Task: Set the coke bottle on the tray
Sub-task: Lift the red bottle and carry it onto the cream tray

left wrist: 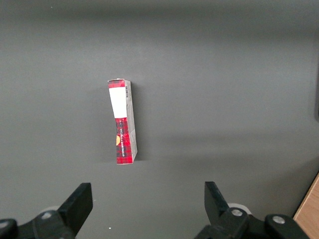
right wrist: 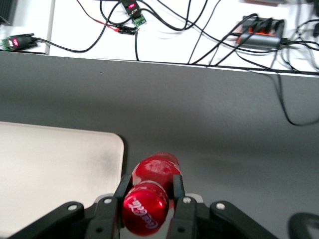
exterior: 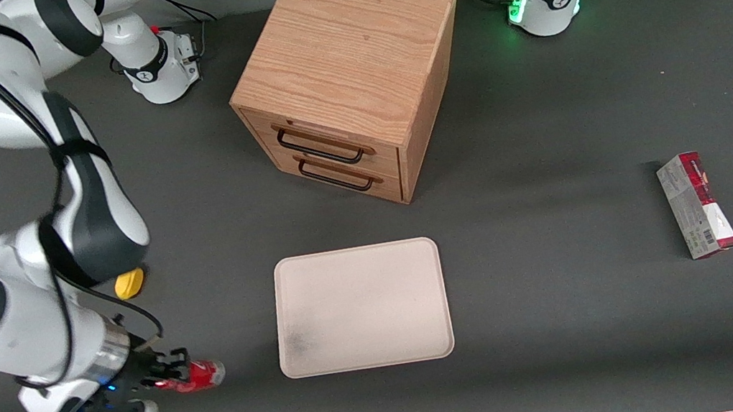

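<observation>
Front view shows the coke bottle as a small, shiny red thing held on its side, high over the dark desk. It is near the edge of the cream tray that faces the working arm's end, but it is not on the tray — there is a strip of desk between them. The tray is flat with round corners and a low rim, and it has a grey smudge in one corner.

The end effector has its two black fingers pinched on the bottle, one on each side. In the right wrist view the fingers press the round red body, and the white Coca-Cola writing shows on the end of the bottle nearest the camera. The corner of the tray is just beside it.

A yellow lump sits on the desk beside the arm, farther from the front camera than the bottle. The wooden drawer cabinet stands farther back than the tray, with two dark handles on its front. A red-and-grey carton lies toward the parked arm's end of the desk.
</observation>
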Available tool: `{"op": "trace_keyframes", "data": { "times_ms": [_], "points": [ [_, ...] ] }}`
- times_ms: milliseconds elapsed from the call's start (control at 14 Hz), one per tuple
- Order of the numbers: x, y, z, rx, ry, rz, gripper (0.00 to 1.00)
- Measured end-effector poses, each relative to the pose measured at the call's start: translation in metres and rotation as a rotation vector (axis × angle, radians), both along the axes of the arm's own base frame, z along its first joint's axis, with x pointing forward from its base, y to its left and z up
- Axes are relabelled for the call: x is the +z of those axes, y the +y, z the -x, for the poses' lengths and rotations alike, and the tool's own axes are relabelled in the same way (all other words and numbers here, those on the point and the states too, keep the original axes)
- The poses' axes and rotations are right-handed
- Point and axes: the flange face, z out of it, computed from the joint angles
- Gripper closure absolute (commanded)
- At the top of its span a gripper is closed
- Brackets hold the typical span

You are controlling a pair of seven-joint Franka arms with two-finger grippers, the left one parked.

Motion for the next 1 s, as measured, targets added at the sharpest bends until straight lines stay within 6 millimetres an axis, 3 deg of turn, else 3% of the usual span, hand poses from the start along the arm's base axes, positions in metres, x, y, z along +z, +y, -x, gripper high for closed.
{"op": "trace_keyframes", "data": {
  "times_ms": [214,429,714,1000],
  "points": [
    [0.044,0.015,0.018,-0.094,-0.018,-0.034,1.0],
    [0.041,0.063,0.032,-0.133,0.006,-0.072,1.0],
    [0.001,0.127,0.05,-0.151,0.018,-0.074,1.0],
    [-0.078,0.147,0.05,-0.139,0.0,-0.1,1.0]
  ]
}}
